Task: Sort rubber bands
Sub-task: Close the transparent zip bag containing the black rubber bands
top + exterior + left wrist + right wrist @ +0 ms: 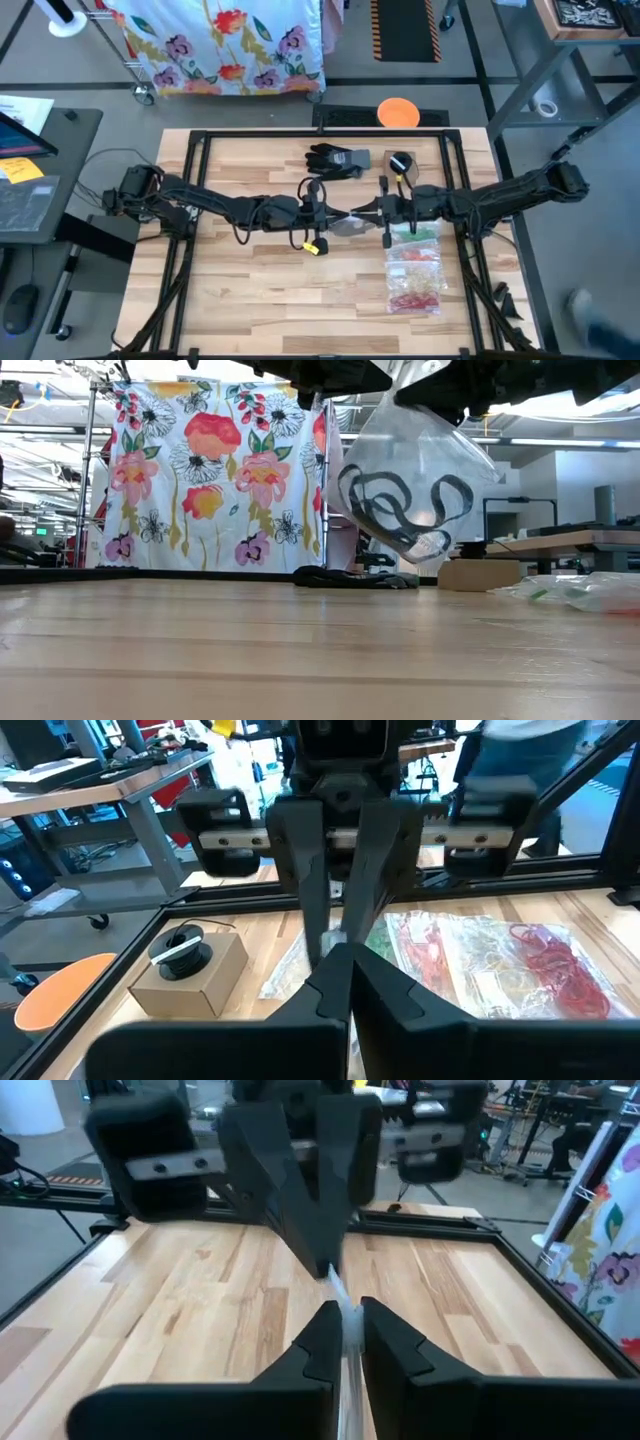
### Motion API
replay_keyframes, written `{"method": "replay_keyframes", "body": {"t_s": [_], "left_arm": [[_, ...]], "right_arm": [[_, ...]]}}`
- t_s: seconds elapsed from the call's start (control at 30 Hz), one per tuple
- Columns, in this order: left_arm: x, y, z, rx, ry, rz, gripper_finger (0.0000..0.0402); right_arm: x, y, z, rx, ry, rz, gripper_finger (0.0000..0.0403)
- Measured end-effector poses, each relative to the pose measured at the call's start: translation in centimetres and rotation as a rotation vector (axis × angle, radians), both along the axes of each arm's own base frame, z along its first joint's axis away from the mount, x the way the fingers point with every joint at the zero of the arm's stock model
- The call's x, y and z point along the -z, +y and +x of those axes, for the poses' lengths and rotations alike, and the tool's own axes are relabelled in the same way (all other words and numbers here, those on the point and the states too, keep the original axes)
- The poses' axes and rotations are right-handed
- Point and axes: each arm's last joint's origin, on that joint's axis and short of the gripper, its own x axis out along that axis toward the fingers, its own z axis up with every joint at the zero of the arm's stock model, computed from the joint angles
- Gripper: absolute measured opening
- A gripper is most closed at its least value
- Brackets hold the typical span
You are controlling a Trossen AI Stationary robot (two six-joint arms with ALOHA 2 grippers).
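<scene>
Nearest the low camera, the front stretch of the pale wooden bench (250, 300) lies bare and flat, giving open room across its near half and left side; a black metal frame (300, 133) runs around the bench edges. Above mid-bench hangs a clear plastic bag (410, 480), lifted well clear of the wood, its closed bottom corner tilted downward and its mouth up at the arms. Inside it lie black rubber bands (400, 505), coiled in loose loops along the lower part of the bag, their long run slanting with the bag. The left end effector (322, 214) and the right end effector (372, 212) meet tip to tip over the middle of the bench, each pinching the thin plastic: the left one's fingers (335, 985) are pressed fully together on the film, and the right one's fingers (325, 1342) stand only a sliver apart with the clear sheet caught between them. On the right side of the bench rest more clear plastic bags (415, 265) in a row running near to far, holding red rubber bands (555, 970) nearest, then pale yellow and orange ones, then green ones (415, 234) just beside the right end effector. Farther back lie a black glove (335, 160) and a small brown cardboard box (195, 975) with a black roll on top. Beyond the bench edge an orange round disc (398, 112) sits on the floor, and a floral cloth (215, 470) hangs behind.
</scene>
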Motion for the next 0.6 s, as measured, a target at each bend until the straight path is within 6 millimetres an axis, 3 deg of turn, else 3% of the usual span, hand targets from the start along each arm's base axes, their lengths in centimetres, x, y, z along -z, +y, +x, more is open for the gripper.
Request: {"method": "replay_keyframes", "body": {"t_s": [0.4,0.6], "left_arm": [[-0.51,0.05,-0.31,-0.01,-0.002,0.034,0.0001],[-0.42,0.04,-0.24,0.008,0.017,0.148,0.0049]], "right_arm": [[0.02,-0.04,0.0,0.007,0.0,-0.001,0.0029],[0.01,-0.03,0.01,0.004,0.0,0.0,0.0027]]}}
